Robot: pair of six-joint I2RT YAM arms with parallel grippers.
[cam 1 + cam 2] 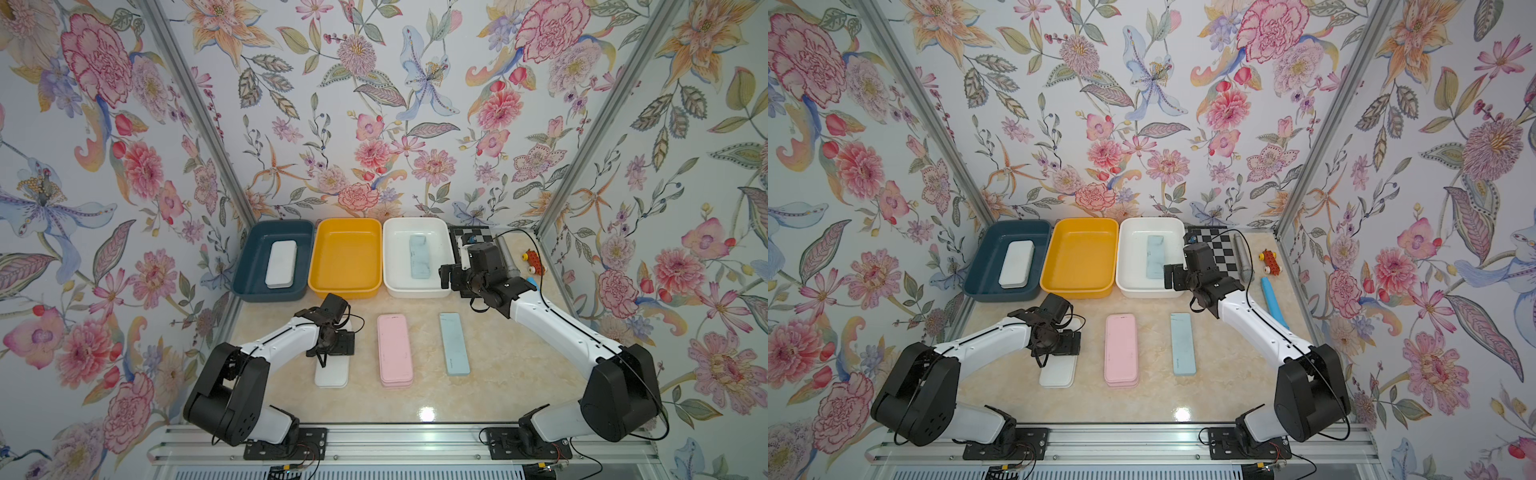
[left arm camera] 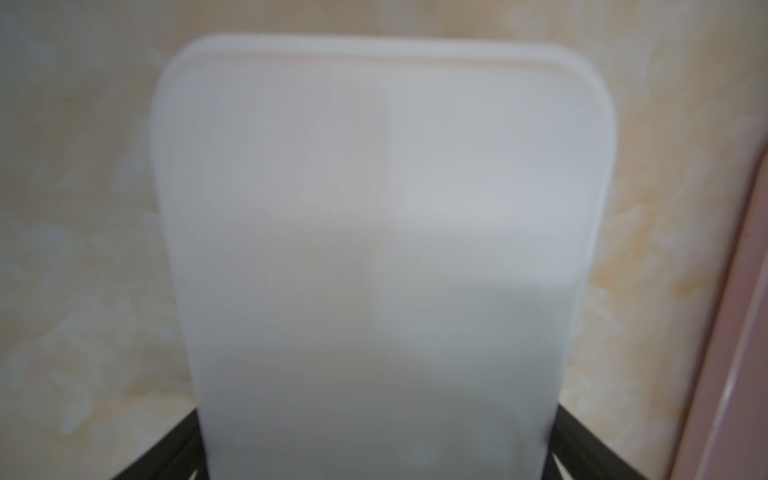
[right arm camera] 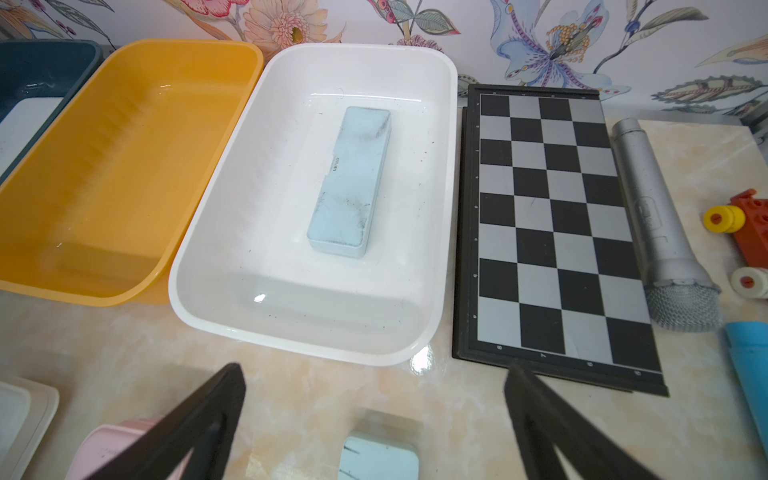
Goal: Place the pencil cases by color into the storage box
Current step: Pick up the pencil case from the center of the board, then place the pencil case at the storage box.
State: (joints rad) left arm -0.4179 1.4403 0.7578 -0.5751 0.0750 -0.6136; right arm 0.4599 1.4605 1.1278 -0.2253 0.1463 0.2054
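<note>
A white pencil case [image 1: 281, 264] lies in the dark blue storage box [image 1: 249, 270]. The yellow box [image 1: 347, 286] holds nothing. A light blue case [image 3: 351, 183] lies in the white box [image 3: 440, 232]. On the table lie a white case [image 2: 374, 228], a stack of pink cases [image 1: 395, 351] and a light blue case [image 1: 454, 344]. My left gripper [image 1: 332, 347] is down over the white case, its black fingers [image 2: 174, 453] on either long side. The case hides the tips. My right gripper [image 3: 374, 370] hangs open and empty just before the white box's near right corner.
A black-and-white chessboard [image 3: 557, 224] lies right of the white box. Beyond it are a silver microphone [image 3: 665, 232], a bright blue stick [image 3: 748, 374] and a red toy car [image 1: 534, 262]. Flowered walls close in the back and both sides.
</note>
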